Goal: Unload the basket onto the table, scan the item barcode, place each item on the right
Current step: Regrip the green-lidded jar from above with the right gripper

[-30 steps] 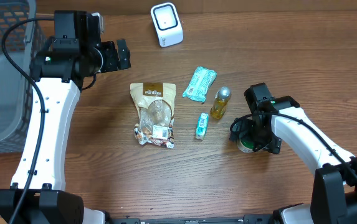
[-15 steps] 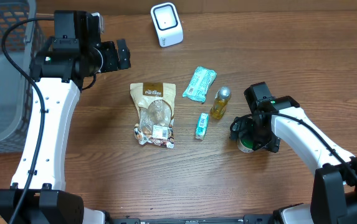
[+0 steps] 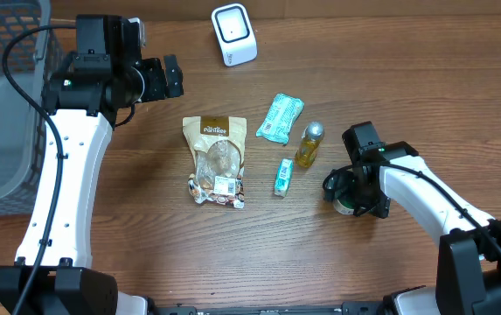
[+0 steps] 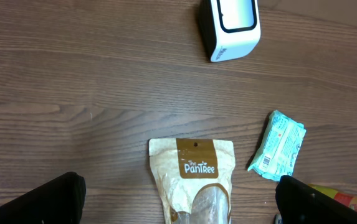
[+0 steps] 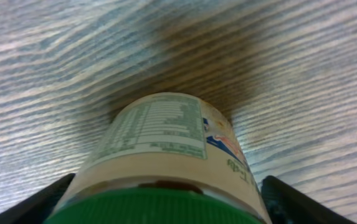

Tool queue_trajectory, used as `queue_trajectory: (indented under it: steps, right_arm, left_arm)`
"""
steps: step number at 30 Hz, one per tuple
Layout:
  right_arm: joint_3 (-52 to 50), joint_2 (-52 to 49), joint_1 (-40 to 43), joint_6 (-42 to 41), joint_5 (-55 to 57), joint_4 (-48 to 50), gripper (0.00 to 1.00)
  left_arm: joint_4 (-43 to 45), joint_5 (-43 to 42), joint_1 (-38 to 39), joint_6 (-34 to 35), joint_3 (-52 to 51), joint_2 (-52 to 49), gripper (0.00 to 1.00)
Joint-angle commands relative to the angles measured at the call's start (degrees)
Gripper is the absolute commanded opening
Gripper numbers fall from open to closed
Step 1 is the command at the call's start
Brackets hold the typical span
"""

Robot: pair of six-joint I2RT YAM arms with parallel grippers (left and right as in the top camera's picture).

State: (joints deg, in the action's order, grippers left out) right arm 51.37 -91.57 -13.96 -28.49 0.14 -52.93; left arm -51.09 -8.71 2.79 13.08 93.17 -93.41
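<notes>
A white barcode scanner (image 3: 233, 33) (image 4: 229, 25) stands at the table's far edge. A jar (image 3: 344, 206) (image 5: 166, 143) with a green lid and a pale printed label stands at the right. My right gripper (image 3: 350, 198) (image 5: 169, 194) is lowered over it, one dark finger on each side of the lid. A thin gap shows at the right finger, so the jaws are open around the jar. My left gripper (image 3: 170, 77) (image 4: 181, 202) hangs wide open above the table, left of the scanner, holding nothing.
A tan snack pouch (image 3: 216, 157) (image 4: 192, 180) lies mid-table. Right of it are a teal packet (image 3: 281, 118) (image 4: 278, 145), a yellow bottle (image 3: 309, 144) and a small teal box (image 3: 283, 177). A grey basket (image 3: 5, 105) stands at the left edge.
The right gripper's fingers have drawn in a little around the jar, and its wrist has shifted slightly. The left arm has not moved.
</notes>
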Motion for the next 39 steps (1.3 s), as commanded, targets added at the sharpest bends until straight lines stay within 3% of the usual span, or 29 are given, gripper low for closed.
queue_trajectory:
  steps: [1,15,22,39]
  right_arm:
    - [0.1,-0.2,0.2,0.0,-0.2,0.4,0.82]
    - [3.5,-0.1,0.2,0.0,-0.3,-1.7,0.8]
    - [3.5,-0.1,0.2,0.0,-0.3,-1.8,0.69]
    - [3.5,-0.1,0.2,0.0,-0.3,-1.6,0.68]
  left_arm:
    - [0.1,0.3,0.2,-1.3,0.7,0.0,0.99]
    - [0.1,0.3,0.2,-1.3,0.7,0.0,0.99]
    - [0.1,0.3,0.2,-1.3,0.7,0.0,1.0]
    - [0.1,0.3,0.2,-1.3,0.7,0.0,1.0]
